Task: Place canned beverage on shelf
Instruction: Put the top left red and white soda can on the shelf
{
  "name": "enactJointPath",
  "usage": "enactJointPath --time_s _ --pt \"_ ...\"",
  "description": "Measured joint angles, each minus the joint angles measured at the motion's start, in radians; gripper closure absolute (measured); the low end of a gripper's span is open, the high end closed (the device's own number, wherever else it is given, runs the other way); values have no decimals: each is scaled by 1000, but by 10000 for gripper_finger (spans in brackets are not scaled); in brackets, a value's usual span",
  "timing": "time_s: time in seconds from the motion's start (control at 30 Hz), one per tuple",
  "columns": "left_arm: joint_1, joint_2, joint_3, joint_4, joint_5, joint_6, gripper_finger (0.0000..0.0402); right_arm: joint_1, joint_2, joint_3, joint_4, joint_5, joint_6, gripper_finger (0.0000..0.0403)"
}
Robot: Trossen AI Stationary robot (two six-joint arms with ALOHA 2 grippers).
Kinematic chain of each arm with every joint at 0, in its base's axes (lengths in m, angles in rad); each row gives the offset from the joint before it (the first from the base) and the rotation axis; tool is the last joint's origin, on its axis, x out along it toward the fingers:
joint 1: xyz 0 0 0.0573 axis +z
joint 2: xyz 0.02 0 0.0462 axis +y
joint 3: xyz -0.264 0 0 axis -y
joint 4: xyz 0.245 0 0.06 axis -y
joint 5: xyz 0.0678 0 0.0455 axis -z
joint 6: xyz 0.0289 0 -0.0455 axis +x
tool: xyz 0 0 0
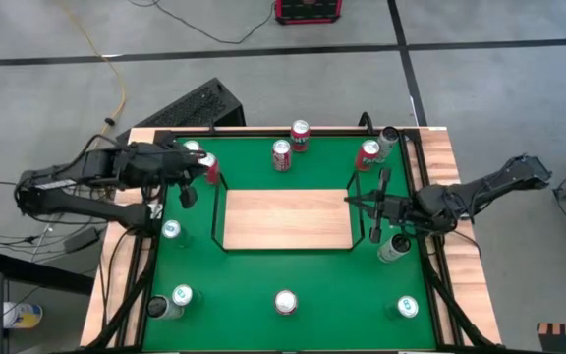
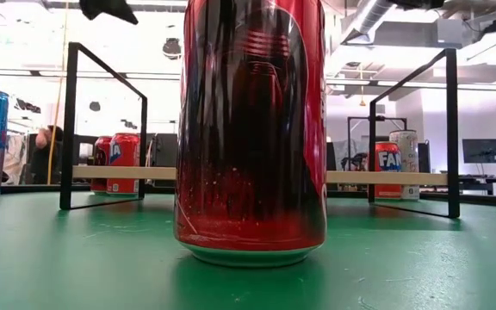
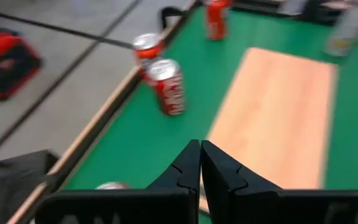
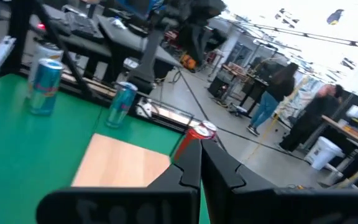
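Note:
The shelf [image 1: 288, 218] is a light-wood board with black wire rails at its short ends, in the middle of the green table; it also shows as the shelf [image 2: 145, 172] in the low view. Red cans [image 1: 281, 154] [image 1: 300, 133] [image 1: 367, 154] stand upright behind it. Another red can [image 1: 207, 167] stands at the far left, beside my left gripper [image 1: 193, 177], which hangs shut above the table and touches nothing. My right gripper [image 1: 350, 201] is shut and points level over the shelf's right end. Its shut fingers [image 4: 191, 162] hold nothing.
Blue and silver cans stand around the table: near left [image 1: 182, 295], near right [image 1: 407, 308], right of the shelf [image 1: 393, 248]. A dark red can [image 2: 250, 129] fills the low view. People [image 4: 277, 93] stand in the room beyond the table.

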Motion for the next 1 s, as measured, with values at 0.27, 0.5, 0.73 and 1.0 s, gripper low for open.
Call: enactJointPath --time_s 0.27,0.5,0.73,1.0 --pt "0 36 46 -75 199 -29 401 43 49 0 -10 1 0 368" --pt "0 36 42 -229 394 -105 401 86 99 0 -35 0 0 367" --pt "0 52 42 -268 393 -194 399 87 135 0 -40 0 -80 367" --pt "-36 140 42 -380 407 -315 335 87 135 0 -40 0 -156 367"
